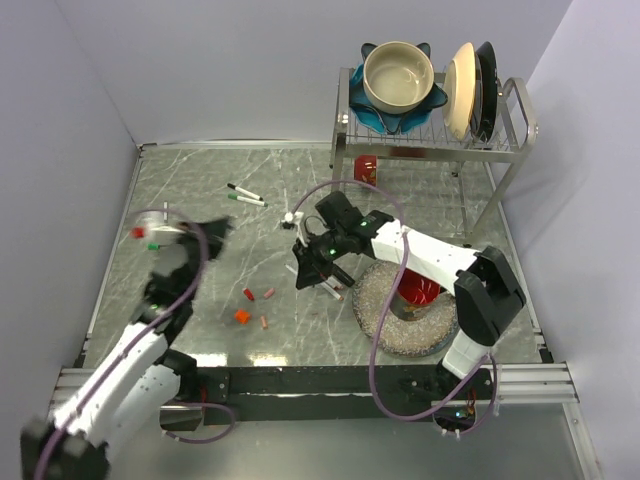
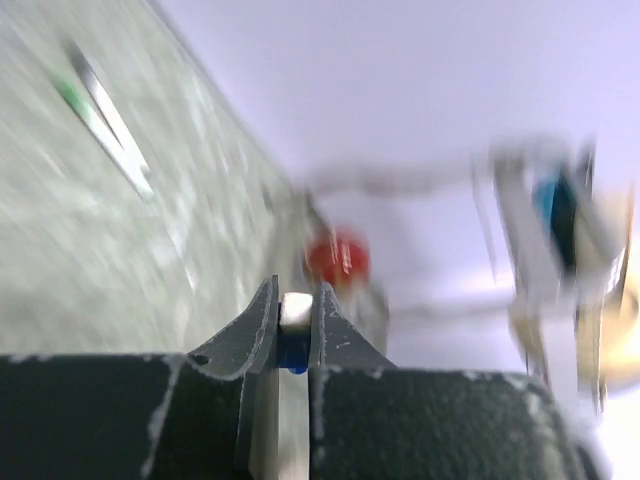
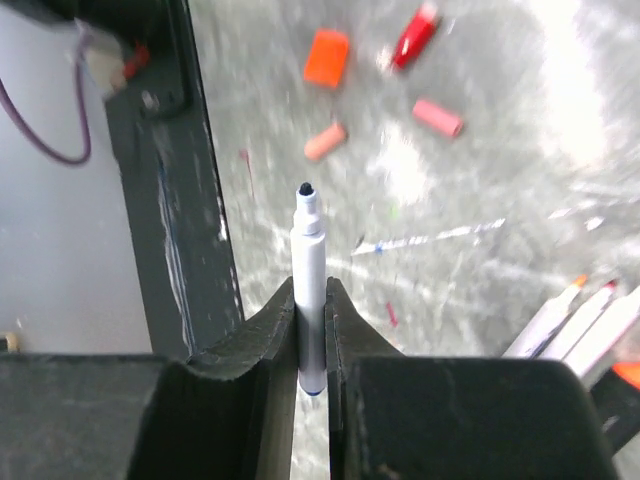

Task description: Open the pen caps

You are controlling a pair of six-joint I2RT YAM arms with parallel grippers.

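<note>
Pen caps (image 1: 248, 293) lie loose on the table (image 1: 200, 180), red, pink and orange, at about 8 o'clock from the right gripper (image 1: 305, 268). Two markers (image 1: 246, 196) lie at 11 o'clock from it.

In the left wrist view, the left gripper (image 2: 296, 325) is closed on a small white and blue piece (image 2: 294, 312); the blur hides whether it is a cap.

In the right wrist view, the right jaws clamp an uncapped pen (image 3: 309, 250), its tip at 12 o'clock. The caps lie beyond it.
</note>
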